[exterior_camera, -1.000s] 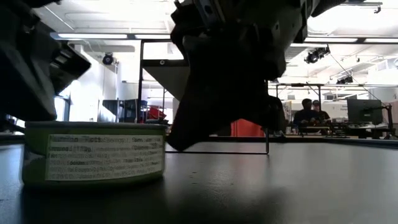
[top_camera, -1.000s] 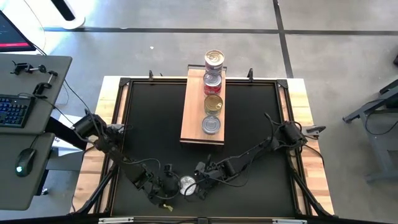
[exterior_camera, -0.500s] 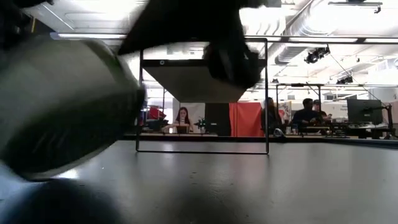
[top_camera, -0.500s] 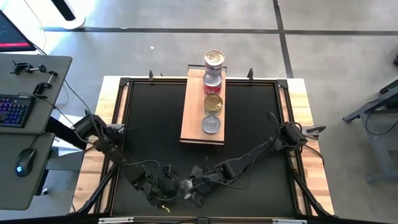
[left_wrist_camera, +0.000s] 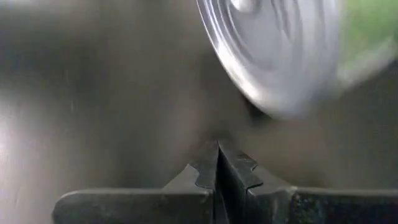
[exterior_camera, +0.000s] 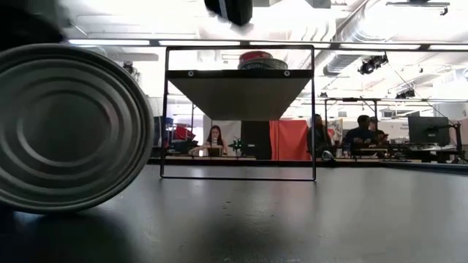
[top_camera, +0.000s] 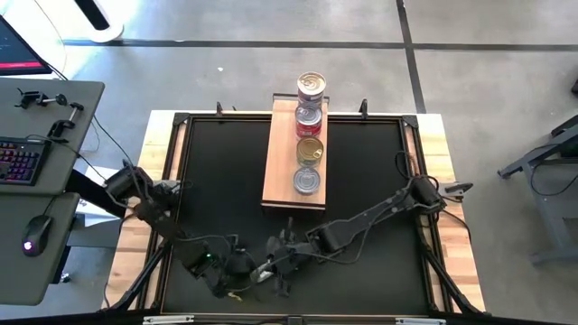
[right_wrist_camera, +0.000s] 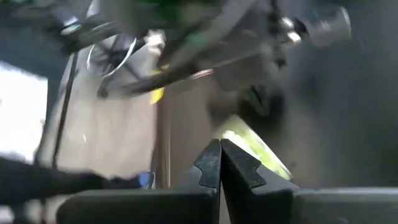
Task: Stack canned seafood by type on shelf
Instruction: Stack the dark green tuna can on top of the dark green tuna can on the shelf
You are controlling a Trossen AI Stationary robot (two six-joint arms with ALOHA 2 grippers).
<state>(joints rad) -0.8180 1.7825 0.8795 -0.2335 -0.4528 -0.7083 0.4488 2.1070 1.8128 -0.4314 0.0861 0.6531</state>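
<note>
Four tins (top_camera: 309, 135) line the shelf (top_camera: 280, 162), labels unreadable; both end effectors (left_wrist_camera: 218, 163) (right_wrist_camera: 220, 163) are closed, holding nothing.

A robotics lab in an open workspace: at the high view's left edge a desk (top_camera: 36, 171) carries a keyboard (top_camera: 20, 161) and mouse (top_camera: 33, 244). In the low view's background, people (exterior_camera: 363, 131) sit at monitors (exterior_camera: 428, 131) under exposed ceiling ducts (exterior_camera: 365, 33)

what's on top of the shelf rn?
Four tins in a row along the shelf: silver, gold, red-labelled, and one at its far end. Whether any are stacked can't be seen from above.
</note>
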